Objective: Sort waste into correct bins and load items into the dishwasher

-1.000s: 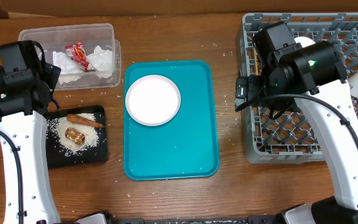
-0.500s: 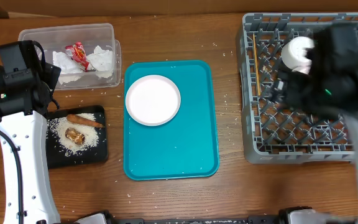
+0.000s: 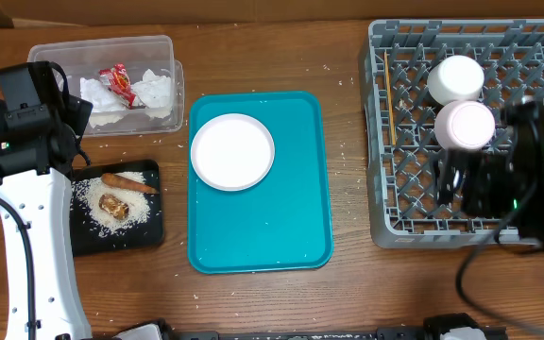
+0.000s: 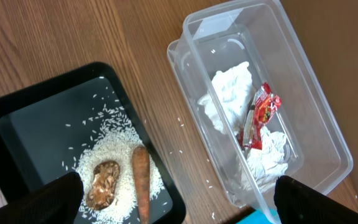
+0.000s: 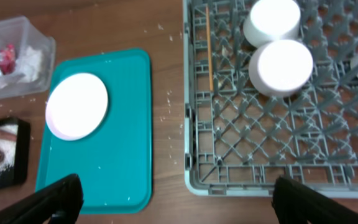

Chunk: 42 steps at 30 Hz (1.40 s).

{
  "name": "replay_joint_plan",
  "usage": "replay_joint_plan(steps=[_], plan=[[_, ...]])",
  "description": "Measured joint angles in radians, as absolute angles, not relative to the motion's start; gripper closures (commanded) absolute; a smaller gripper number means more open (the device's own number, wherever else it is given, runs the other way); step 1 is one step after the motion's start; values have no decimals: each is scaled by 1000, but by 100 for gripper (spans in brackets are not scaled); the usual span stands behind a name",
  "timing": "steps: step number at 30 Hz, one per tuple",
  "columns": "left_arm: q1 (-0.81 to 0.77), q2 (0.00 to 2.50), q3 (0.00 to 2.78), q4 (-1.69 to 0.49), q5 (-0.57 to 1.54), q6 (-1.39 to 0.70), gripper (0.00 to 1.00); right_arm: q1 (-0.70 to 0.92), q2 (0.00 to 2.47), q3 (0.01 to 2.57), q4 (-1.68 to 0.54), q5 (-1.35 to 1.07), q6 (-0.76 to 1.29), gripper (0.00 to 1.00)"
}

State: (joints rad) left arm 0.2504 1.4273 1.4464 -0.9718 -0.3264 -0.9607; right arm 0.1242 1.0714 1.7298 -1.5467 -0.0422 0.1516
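Dish rack (image 3: 378, 203), right edge of table (image 3: 348, 293): bowl (image 3: 465, 124) touching cup (image 3: 456, 77), wooden stick (image 3: 386, 80) along its left edge. Small plate (image 3: 232, 151): far-left corner of teal tray (image 3: 263, 227). Left gripper (image 4: 179, 202) and right gripper (image 5: 179, 202): jaws spread wide, holding nothing.

A grey dish rack (image 5: 260, 184) is shown at the right. A white cup (image 5: 272, 22) and a white bowl (image 5: 283, 67) are set just beside each other near its top, and a thin wooden stick (image 5: 209, 53) is laid along its left side. A white plate (image 5: 77, 106) is placed on a teal tray (image 5: 117, 162) near the rack.
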Motion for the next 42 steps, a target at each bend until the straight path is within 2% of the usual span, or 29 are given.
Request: replay_joint_plan(steps=[9, 21, 24, 31, 36, 42], plan=[[250, 1427, 1446, -973, -326, -961, 0, 124, 655, 1203, -1121, -44, 136, 0], [250, 1427, 1446, -973, -326, -961, 0, 91, 238, 491, -511, -52, 130, 0], [250, 1428, 1446, -973, -326, -961, 0, 76, 155, 368, -415, -69, 131, 0], [250, 1428, 1446, -972, -326, -961, 0, 72, 22, 167, -230, -78, 131, 0], [250, 1428, 1446, -972, -326, -961, 0, 62, 15, 70, -38, -70, 130, 0], [250, 1428, 1446, -972, -326, -961, 0, 54, 15, 19, 45, -53, 130, 0]])
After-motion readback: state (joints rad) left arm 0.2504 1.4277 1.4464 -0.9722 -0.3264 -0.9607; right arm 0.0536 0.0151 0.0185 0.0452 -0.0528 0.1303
